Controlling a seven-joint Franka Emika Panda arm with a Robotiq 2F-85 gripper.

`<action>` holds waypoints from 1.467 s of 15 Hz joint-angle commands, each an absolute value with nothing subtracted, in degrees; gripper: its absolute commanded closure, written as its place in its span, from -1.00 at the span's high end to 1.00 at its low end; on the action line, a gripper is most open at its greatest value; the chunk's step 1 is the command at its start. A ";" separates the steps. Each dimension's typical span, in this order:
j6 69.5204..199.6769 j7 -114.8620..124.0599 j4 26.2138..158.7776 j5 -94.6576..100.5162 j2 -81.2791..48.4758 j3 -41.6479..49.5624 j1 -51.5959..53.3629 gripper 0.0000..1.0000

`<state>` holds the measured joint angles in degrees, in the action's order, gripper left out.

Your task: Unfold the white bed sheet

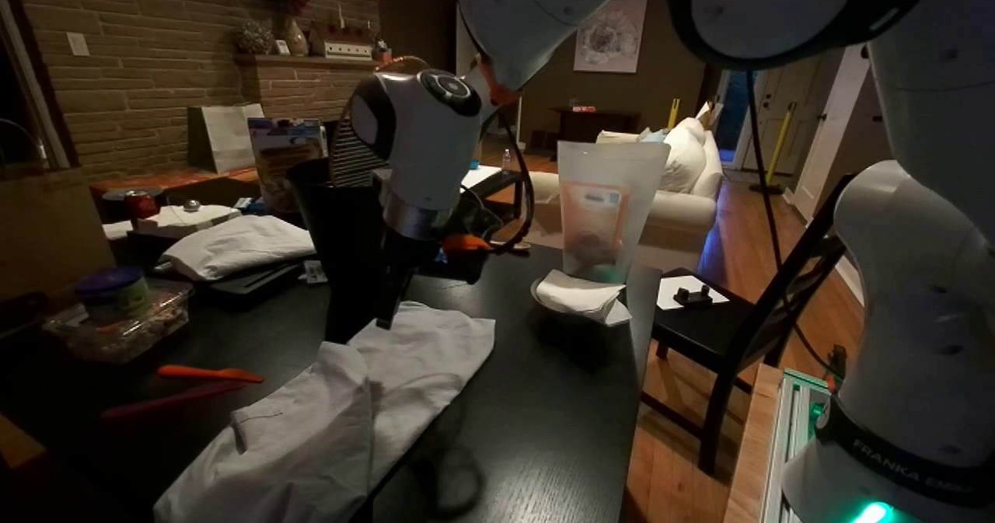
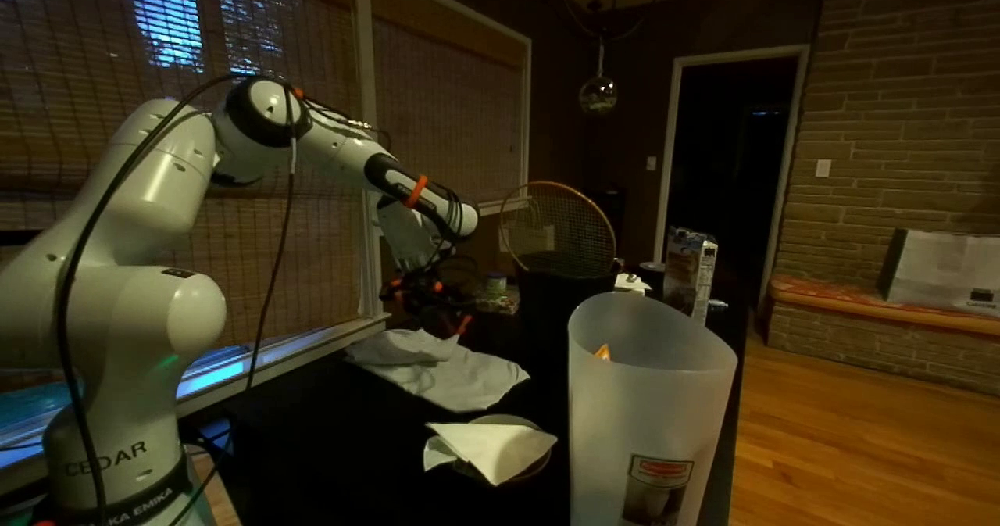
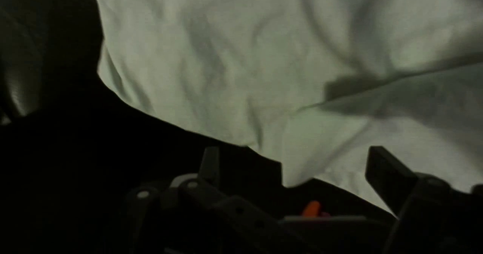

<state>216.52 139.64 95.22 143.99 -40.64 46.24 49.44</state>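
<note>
The white bed sheet (image 1: 424,352) lies rumpled on the dark table, with a raised fold across its middle. It also shows in an exterior view (image 2: 465,377), beyond a bowl with a folded napkin. In the wrist view the sheet (image 3: 241,65) fills the upper part, and a folded-over corner points down between the fingers. My gripper (image 3: 293,150) is open, its fingers wide apart with nothing between them. It is over the sheet's edge on the side of the dark bin; the right finger overlaps the sheet in that view. Contact with the fabric cannot be told.
A dark bin (image 1: 307,235) with a racket stands close beside the gripper. A translucent bin (image 1: 614,189) and a bowl with a folded napkin (image 1: 579,296) stand nearer the table edge. Orange (image 1: 210,373) and red (image 1: 171,401) utensils and a clear food container (image 1: 124,325) lie beyond the sheet.
</note>
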 commanded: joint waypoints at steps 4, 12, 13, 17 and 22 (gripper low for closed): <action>216.84 144.45 97.82 143.97 -44.36 55.16 54.71 1.00; 215.52 139.95 96.81 136.85 -46.52 43.04 39.36 1.00; 214.81 141.56 96.90 137.26 -47.62 43.58 39.02 1.00; 215.59 141.25 95.04 136.18 -50.92 41.99 34.21 1.00; 215.88 141.02 92.20 133.87 -54.86 37.73 28.33 1.00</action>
